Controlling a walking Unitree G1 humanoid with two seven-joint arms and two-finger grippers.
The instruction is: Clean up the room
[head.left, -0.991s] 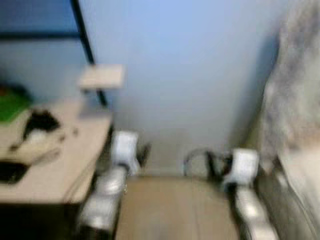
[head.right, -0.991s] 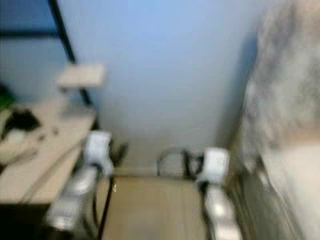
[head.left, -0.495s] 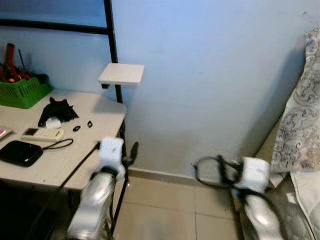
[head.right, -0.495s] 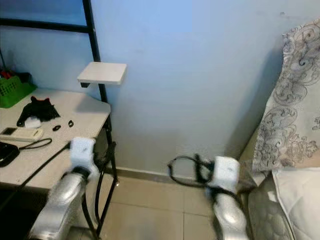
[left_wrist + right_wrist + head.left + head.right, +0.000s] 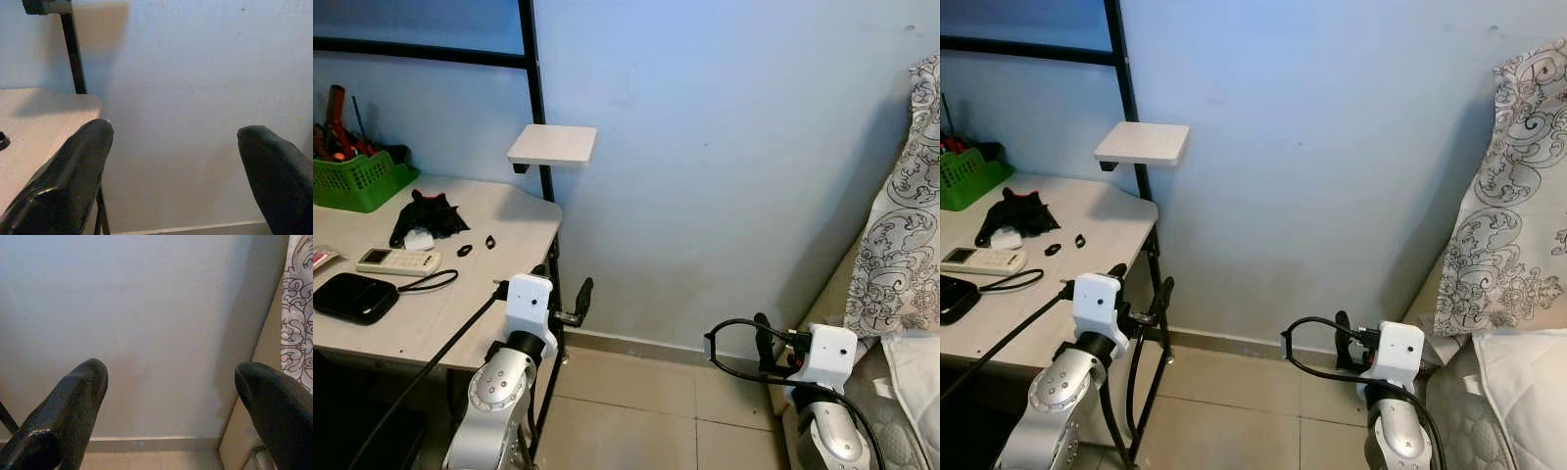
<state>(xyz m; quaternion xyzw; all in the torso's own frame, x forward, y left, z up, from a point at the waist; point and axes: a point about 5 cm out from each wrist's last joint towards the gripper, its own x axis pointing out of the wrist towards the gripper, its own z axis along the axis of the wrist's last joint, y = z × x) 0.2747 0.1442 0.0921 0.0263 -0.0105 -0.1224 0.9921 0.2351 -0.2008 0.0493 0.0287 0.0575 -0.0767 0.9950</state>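
Note:
A light wooden desk (image 5: pixel 499 211) stands on my left against the blue wall. On it lie a black cloth with a white piece (image 5: pixel 429 217), a white remote (image 5: pixel 396 261), a flat black device with a cord (image 5: pixel 352 299) and two small black rings (image 5: pixel 476 246). My left gripper (image 5: pixel 578 299) hangs open beside the desk's corner, its fingers (image 5: pixel 73 171) wide apart and pointing at the wall. Open too, my right gripper (image 5: pixel 761 338) is held low near the bed, its fingers (image 5: pixel 73 401) holding nothing.
A green basket (image 5: pixel 357 181) of tools stands at the desk's back. A small white shelf (image 5: pixel 553 145) sticks out from a black post (image 5: pixel 536 98). A patterned pillow (image 5: pixel 906 235) and a bed (image 5: pixel 1518 392) lie on the right. Tiled floor (image 5: pixel 636 411) lies between.
The blur from one second ago is gone and the picture has steadied. Both arms stay raised in front of me with fingers open, the right one a little lower in view.

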